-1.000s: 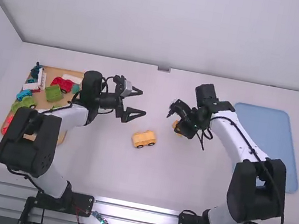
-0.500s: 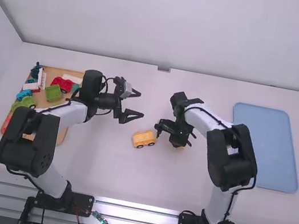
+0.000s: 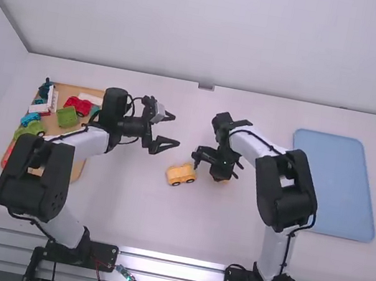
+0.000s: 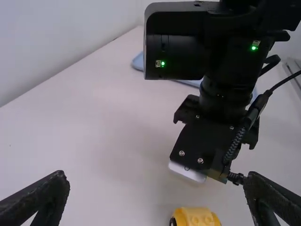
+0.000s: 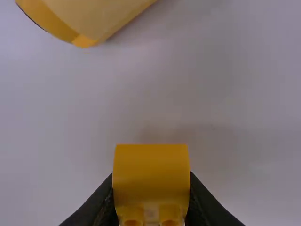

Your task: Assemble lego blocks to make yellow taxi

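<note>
Though scant from above, yellow block plain at right wrist

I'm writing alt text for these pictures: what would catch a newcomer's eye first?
Probably the yellow block pinched between the right gripper's fingers, large in the right wrist view. Next, the yellow car on the table just left of that gripper, and the left gripper hanging open beyond it. The blue tray at the right stands out too.
</note>
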### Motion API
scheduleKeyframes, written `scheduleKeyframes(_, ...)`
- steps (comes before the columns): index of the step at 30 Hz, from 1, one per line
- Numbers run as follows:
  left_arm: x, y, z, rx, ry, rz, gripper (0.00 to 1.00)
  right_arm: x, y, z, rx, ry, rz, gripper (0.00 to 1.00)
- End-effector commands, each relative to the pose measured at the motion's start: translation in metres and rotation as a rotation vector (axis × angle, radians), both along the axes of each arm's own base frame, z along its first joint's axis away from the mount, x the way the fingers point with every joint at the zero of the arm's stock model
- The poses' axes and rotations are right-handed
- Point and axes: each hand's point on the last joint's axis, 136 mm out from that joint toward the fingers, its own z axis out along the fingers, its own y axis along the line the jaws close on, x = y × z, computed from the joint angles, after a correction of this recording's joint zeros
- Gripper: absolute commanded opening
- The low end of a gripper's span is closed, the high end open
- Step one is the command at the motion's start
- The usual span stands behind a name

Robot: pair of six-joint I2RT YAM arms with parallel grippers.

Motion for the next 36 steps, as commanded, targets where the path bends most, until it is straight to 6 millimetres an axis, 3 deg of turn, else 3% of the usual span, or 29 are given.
scheduleKeyframes(1,0.005,0.001,0.009,0.002,-0.041,-0.004,0.99,0.0,0.006,-0.004,0.022,0.015,0.004,0.02)
scheduleKeyframes(15,0.005,0.001,0.008,0.003,-0.034,-0.004,0.99,-0.008,0.005,-0.014,0.022,0.024,0.008,0.13)
scheduleKeyframes(20,0.005,0.001,0.008,0.002,-0.034,-0.004,0.99,-0.009,0.004,-0.015,0.017,0.025,0.008,0.24)
scheduleKeyframes(22,0.005,0.001,0.008,0.003,-0.033,-0.004,0.99,-0.009,0.004,-0.015,0.017,0.024,0.014,0.37)
scheduleKeyframes(25,0.005,0.001,0.008,0.003,-0.033,-0.004,0.99,-0.01,0.003,-0.015,0.017,0.024,0.04,0.67)
scheduleKeyframes(27,0.005,0.001,0.008,0.003,-0.031,-0.004,0.99,-0.009,0.003,-0.015,0.015,0.021,0.055,0.99)
scheduleKeyframes(36,0.009,0.003,0.006,0.019,-0.035,0.022,0.99,0.007,0.007,-0.001,0.014,-0.025,0.062,0.99)
